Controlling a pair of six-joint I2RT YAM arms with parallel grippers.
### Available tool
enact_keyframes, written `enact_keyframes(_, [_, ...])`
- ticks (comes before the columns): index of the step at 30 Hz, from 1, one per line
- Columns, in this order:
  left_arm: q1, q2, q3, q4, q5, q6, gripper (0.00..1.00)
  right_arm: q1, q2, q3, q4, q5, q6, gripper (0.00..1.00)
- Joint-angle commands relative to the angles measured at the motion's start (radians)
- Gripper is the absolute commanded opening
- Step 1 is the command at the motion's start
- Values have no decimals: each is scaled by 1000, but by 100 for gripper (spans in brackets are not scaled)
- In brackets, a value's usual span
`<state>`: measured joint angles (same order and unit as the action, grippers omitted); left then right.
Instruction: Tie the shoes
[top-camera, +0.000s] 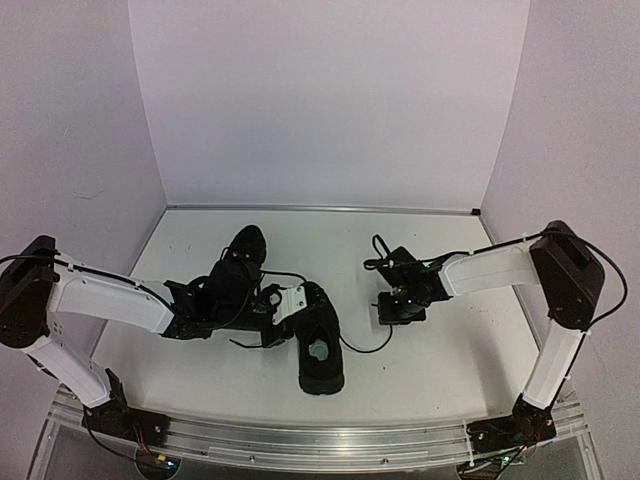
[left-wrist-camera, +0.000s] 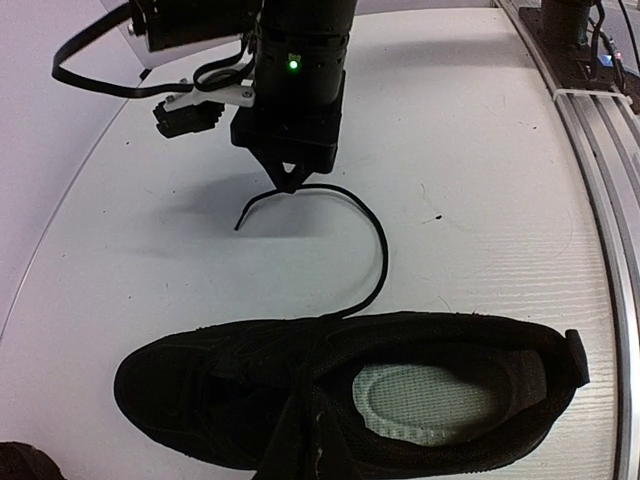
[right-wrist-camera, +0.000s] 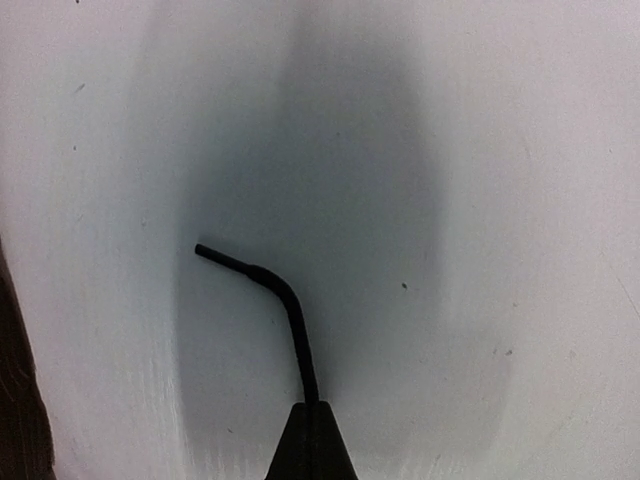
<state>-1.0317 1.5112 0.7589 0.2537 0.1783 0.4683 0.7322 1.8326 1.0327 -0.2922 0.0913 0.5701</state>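
Observation:
A black sneaker with a pale insole (top-camera: 320, 352) lies near the front middle of the table. It fills the bottom of the left wrist view (left-wrist-camera: 200, 390). The second black sneaker (top-camera: 244, 262) lies behind it, partly under my left arm. My left gripper (top-camera: 292, 318) hovers over the near shoe's lacing with its fingers (left-wrist-camera: 300, 445) pressed together. I cannot tell if a lace is between them. My right gripper (top-camera: 393, 322) is shut on the thin black lace (right-wrist-camera: 292, 312) close to its free end. That lace (left-wrist-camera: 380, 250) curves from the shoe to the right gripper (left-wrist-camera: 288, 186).
White walls close in the table at the back and both sides. A metal rail (top-camera: 320, 440) with the arm bases and cables runs along the near edge. A cable loops behind the right wrist (top-camera: 380, 250).

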Motion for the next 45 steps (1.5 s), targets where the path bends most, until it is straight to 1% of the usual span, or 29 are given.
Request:
enact_keyframes(1, [-7,-11,20,46,-15,35,0,6,-149,70,-58,-34,-71,0])
enact_keyframes(5, [-7,-11,16,68,-10,43,0,6,-172,223,-55,-115,-125,0])
enact_keyframes(9, [-7,-22,-7,115,-12,47,0,6,-134,365,-32,-218,-143,0])
enact_keyframes(11, [-7,-31,-20,130,-12,52,0,9,-94,429,6,-289,-135,0])
enact_keyframes(14, [-8,-38,-25,129,-10,68,0,24,-15,537,34,-357,-129,0])
enact_keyframes(21, [-8,-67,-39,124,-21,103,0,116,174,849,38,-448,-138,0])
enact_keyframes(25, [-10,-74,-40,114,-26,119,0,155,278,996,36,-526,-120,0])
enact_keyframes(29, [-10,-84,-45,116,-30,124,0,192,342,1087,36,-571,-101,0])
enact_keyframes(34, [-13,-88,-49,110,-29,131,0,218,376,1126,35,-624,-74,1])
enact_keyframes(35, [-13,-89,-51,110,-30,130,0,219,380,1126,33,-642,-68,7])
enact_keyframes(38, [-14,-89,-53,112,-32,129,0,219,357,1078,21,-662,-69,38])
enact_keyframes(41, [-14,-87,-55,113,-33,126,0,214,266,971,2,-605,-108,58])
enact_keyframes(44, [-16,-84,-53,113,-36,124,0,194,144,847,-15,-556,-138,69])
enact_keyframes(45, [-16,-83,-53,113,-37,123,0,184,104,800,-19,-539,-142,71])
